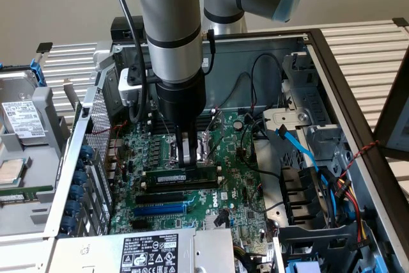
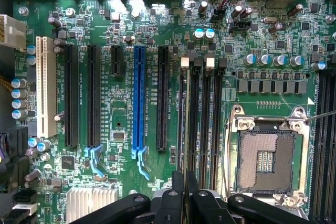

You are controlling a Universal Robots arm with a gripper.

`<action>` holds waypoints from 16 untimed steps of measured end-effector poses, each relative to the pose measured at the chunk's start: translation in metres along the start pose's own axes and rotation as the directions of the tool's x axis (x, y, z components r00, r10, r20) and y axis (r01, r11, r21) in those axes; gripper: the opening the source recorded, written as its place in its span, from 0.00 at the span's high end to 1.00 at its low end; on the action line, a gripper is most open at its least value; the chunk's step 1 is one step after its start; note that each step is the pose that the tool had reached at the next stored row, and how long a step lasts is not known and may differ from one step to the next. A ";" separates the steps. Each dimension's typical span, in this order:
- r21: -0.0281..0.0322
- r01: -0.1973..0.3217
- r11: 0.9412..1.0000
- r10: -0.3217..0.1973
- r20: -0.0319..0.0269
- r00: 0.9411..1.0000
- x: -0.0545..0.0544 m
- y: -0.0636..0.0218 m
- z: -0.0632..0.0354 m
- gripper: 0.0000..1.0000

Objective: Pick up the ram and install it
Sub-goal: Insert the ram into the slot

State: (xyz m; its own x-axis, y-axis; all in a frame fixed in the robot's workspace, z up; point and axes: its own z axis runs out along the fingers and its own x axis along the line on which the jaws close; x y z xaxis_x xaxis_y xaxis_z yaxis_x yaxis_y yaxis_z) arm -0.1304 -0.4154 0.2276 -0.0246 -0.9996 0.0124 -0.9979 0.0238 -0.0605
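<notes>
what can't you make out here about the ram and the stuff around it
- Whether the ram is fully seated: in the exterior view the gripper covers its middle; the wrist view sees it edge-on.
- The ram's chips and label: edge-on in the wrist view, too small in the exterior view.
- Print on the power supply label: too small to read in the exterior view.

The end effector (image 1: 188, 160) covers part of the ram (image 1: 167, 176), so I cannot tell whether it sits in a slot. In the wrist view the ram (image 2: 185, 124) shows edge-on, one end hidden between the fingers (image 2: 178, 198). The picture's edge cuts off the arm (image 1: 172, 23).
</notes>
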 end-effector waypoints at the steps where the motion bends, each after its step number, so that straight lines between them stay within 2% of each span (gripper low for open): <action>1: 0.000 0.000 1.000 0.000 0.000 1.000 0.000 0.0000 0.0000 0.87; 5: -0.005 0.000 1.000 0.000 0.000 1.000 0.000 0.0001 0.0000 0.87; 16: -0.005 0.000 1.000 0.000 0.000 1.000 0.000 0.0001 0.0000 0.87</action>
State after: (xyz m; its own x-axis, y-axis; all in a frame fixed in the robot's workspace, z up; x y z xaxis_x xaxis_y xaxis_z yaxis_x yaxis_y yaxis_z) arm -0.1305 -0.4154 0.2276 -0.0245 -0.9996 0.0123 -0.9982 0.0238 -0.0552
